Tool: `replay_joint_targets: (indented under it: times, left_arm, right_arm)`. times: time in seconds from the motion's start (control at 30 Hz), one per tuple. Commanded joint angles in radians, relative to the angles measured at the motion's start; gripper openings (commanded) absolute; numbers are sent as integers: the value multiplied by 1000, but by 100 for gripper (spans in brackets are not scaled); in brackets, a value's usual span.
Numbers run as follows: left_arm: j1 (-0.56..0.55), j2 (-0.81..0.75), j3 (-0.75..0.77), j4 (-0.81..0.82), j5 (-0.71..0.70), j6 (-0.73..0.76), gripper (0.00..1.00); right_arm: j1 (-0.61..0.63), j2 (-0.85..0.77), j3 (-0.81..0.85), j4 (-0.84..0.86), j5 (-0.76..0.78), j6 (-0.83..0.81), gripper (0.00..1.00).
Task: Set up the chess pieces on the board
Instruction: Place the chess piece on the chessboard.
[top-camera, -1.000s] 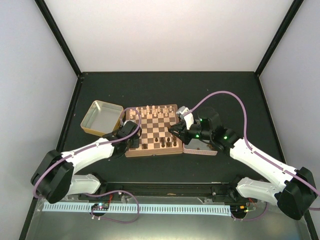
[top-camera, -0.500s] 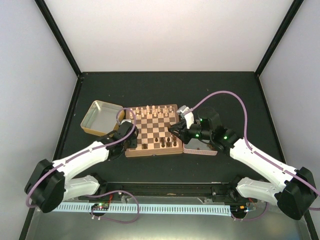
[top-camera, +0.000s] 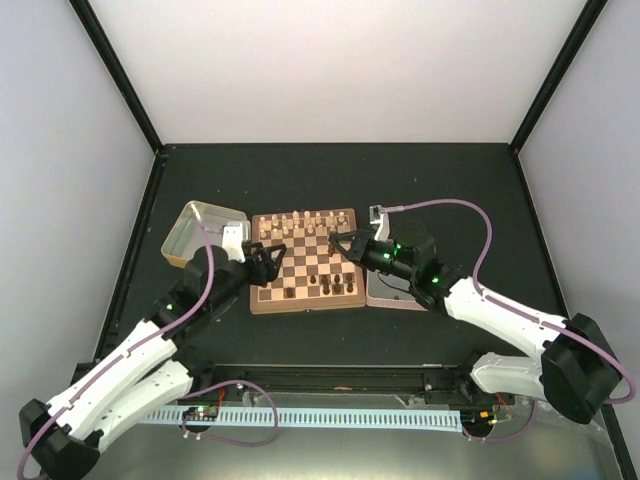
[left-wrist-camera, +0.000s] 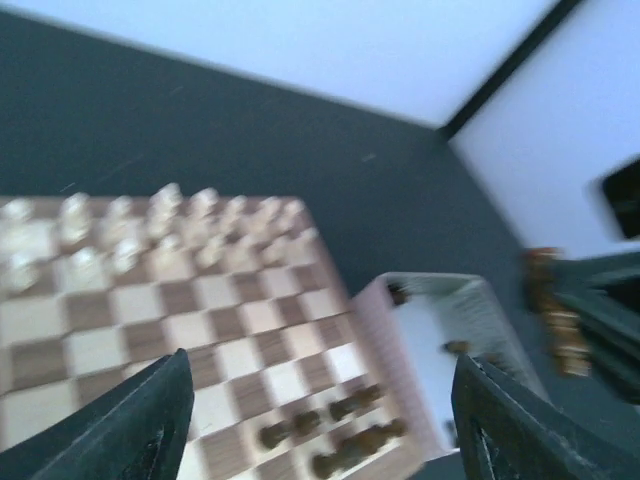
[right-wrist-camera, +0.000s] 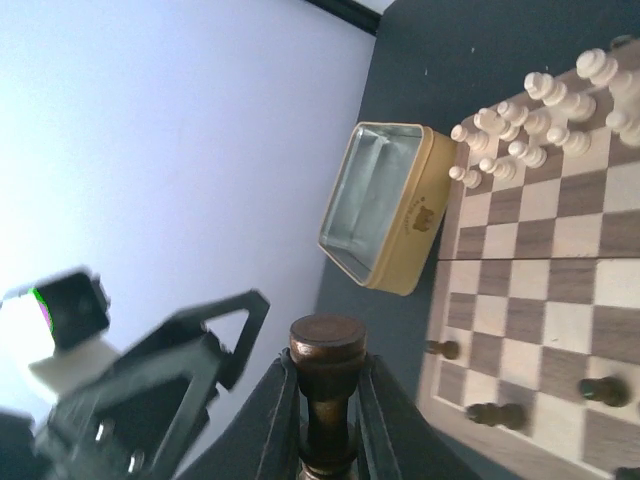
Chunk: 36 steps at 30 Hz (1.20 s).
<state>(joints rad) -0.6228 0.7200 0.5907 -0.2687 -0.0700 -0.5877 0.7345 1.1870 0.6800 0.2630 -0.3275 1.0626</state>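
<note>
The board (top-camera: 300, 306) lies mid-table. Pale pieces (top-camera: 305, 222) fill its far rows, and several dark chess pieces (top-camera: 325, 288) stand in its near rows. My left gripper (top-camera: 272, 262) hovers over the board's left edge, open and empty. In the blurred left wrist view the left gripper (left-wrist-camera: 320, 430) frames the dark pieces (left-wrist-camera: 330, 430) on the board (left-wrist-camera: 200, 320). My right gripper (top-camera: 342, 244) is above the board's right edge. In the right wrist view the right gripper (right-wrist-camera: 322, 400) is shut on a dark chess piece (right-wrist-camera: 325, 350), held base outward.
A gold tin (top-camera: 200, 235) lies open left of the board, also in the right wrist view (right-wrist-camera: 385, 205). A pale tin (left-wrist-camera: 440, 340) holding a few dark pieces sits against the board's right side, mostly under my right arm (top-camera: 395, 295).
My left gripper has opened and drawn back from the board's near left corner to its left edge. My right gripper has shifted slightly farther along the board's right edge, still holding its piece.
</note>
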Motion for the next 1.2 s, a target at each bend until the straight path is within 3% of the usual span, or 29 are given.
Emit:
replay_joint_targets:
  times: [0.0,0.17,0.4,0.6,1.17]
  left_arm:
    - [3,-91,-100,269,216,65,74]
    - [3,-130,-180,409,314,85,77]
    - [-4,-114,-208,419,330,119,76]
    - [-6,-99,-225,426,308,115,63]
    - [-5,-60,-209,453,253,124,44]
  right_arm:
    - [27,34,-12,166,99,405,13]
    - [91,129,30,163,105,646,12]
    - [154,240,107,181,107,795,12]
    - [167,275,142,179,91,836,14]
    - [185,307,174,184,37,830,15]
